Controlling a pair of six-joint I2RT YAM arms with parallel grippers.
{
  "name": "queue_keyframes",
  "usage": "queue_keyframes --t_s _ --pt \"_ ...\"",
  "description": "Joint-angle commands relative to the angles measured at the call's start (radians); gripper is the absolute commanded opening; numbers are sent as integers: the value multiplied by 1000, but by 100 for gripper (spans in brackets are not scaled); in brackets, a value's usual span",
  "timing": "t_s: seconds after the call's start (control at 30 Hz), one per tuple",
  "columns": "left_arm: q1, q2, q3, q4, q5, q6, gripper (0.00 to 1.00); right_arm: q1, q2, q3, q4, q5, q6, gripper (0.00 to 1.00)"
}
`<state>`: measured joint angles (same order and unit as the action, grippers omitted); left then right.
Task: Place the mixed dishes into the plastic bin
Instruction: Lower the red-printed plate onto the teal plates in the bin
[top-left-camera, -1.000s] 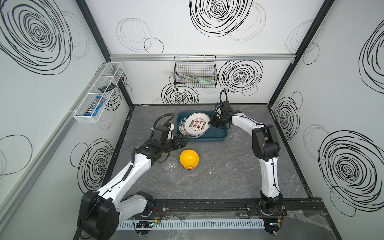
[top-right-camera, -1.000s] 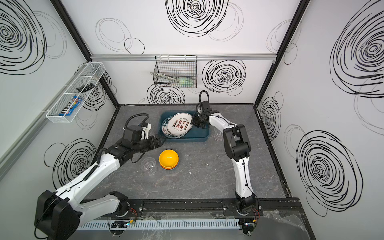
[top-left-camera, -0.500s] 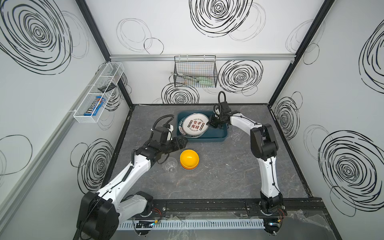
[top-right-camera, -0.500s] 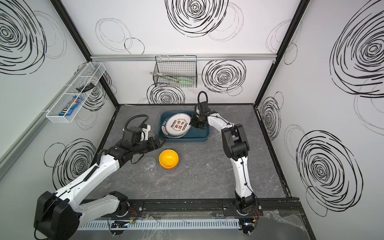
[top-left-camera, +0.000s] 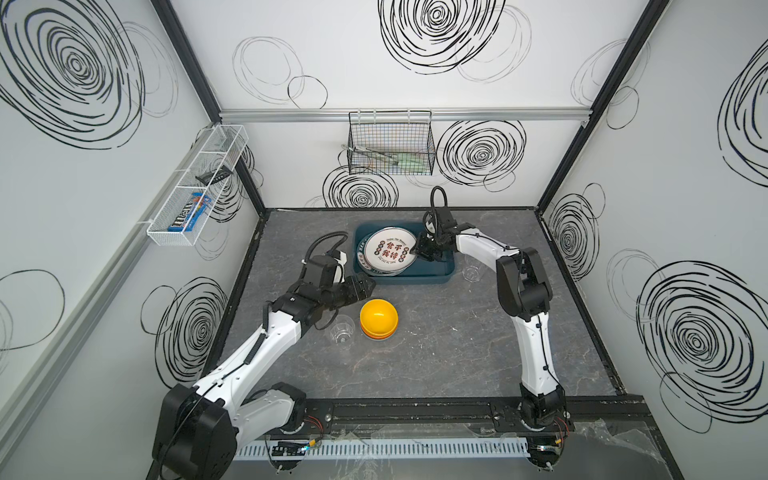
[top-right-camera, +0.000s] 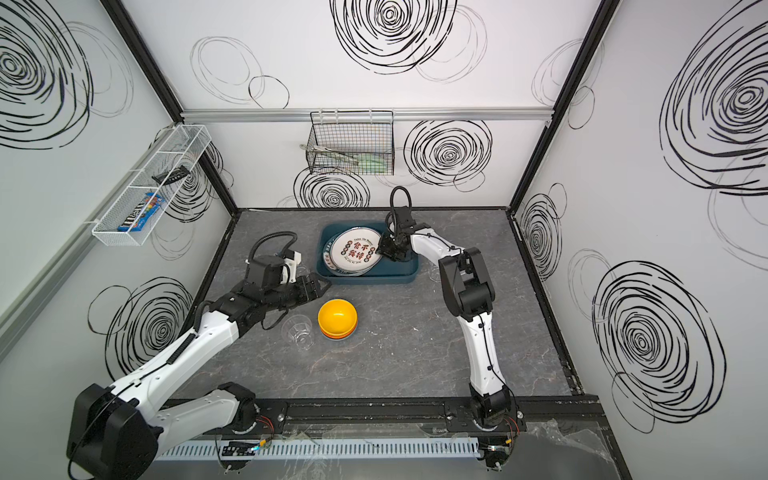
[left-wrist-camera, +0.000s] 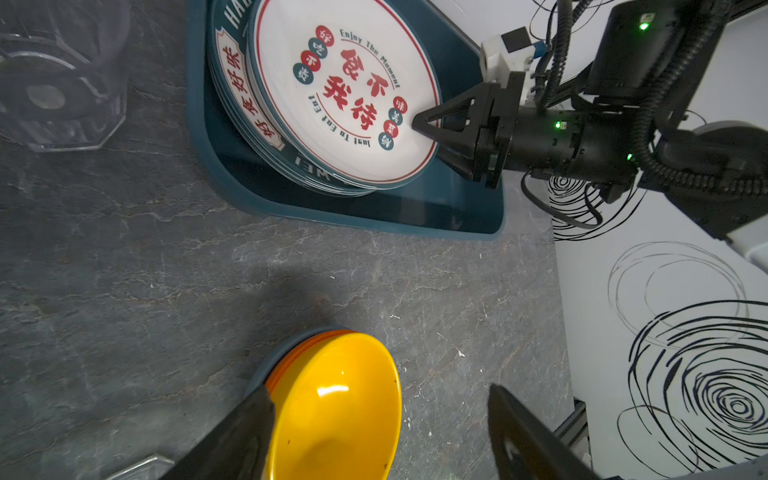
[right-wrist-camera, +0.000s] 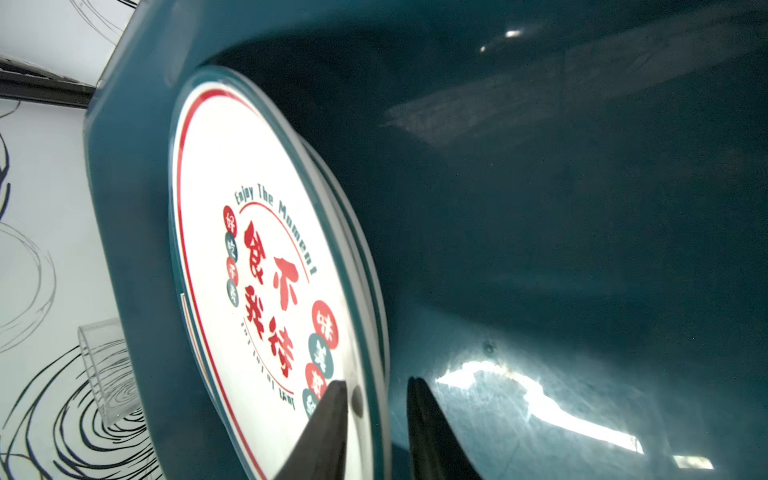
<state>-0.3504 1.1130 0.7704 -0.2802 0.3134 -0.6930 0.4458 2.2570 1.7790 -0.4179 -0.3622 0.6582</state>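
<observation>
The dark teal plastic bin (top-left-camera: 440, 276) (top-right-camera: 374, 279) holds stacked white plates. The top plate (top-left-camera: 388, 251) (left-wrist-camera: 345, 95) (right-wrist-camera: 257, 270), printed with red Chinese characters, leans on a plate with a teal lettered rim (left-wrist-camera: 245, 99). My right gripper (top-left-camera: 415, 251) (left-wrist-camera: 424, 133) (right-wrist-camera: 376, 382) is open inside the bin, its fingers straddling the top plate's rim with small gaps. My left gripper (top-left-camera: 372, 284) (left-wrist-camera: 378, 392) is open and empty, just above a yellow bowl (top-left-camera: 378, 320) (left-wrist-camera: 336, 411) stacked on an orange and a blue one.
A clear tumbler (top-left-camera: 341, 328) stands beside the bowl stack, another (top-left-camera: 471, 272) right of the bin, a third (left-wrist-camera: 50, 83) left of it. A black wire basket (top-left-camera: 390, 145) hangs on the back wall, a white wire tray (top-left-camera: 195, 187) on the left wall.
My right gripper has gone from shut on the top plate's rim to slightly open, and the plate has settled onto the stack. The left arm has barely moved.
</observation>
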Motion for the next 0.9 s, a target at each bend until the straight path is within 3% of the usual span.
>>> queue_keyframes --t_s 0.0,0.27,0.87 --pt "10 -22 -13 46 4 -10 84 21 -12 44 -50 48 -36 32" --pt "10 -25 -16 47 7 -14 84 48 2 117 -113 113 -76 35" --pt "10 -46 -28 42 5 -20 84 50 13 156 -175 126 -89 35"
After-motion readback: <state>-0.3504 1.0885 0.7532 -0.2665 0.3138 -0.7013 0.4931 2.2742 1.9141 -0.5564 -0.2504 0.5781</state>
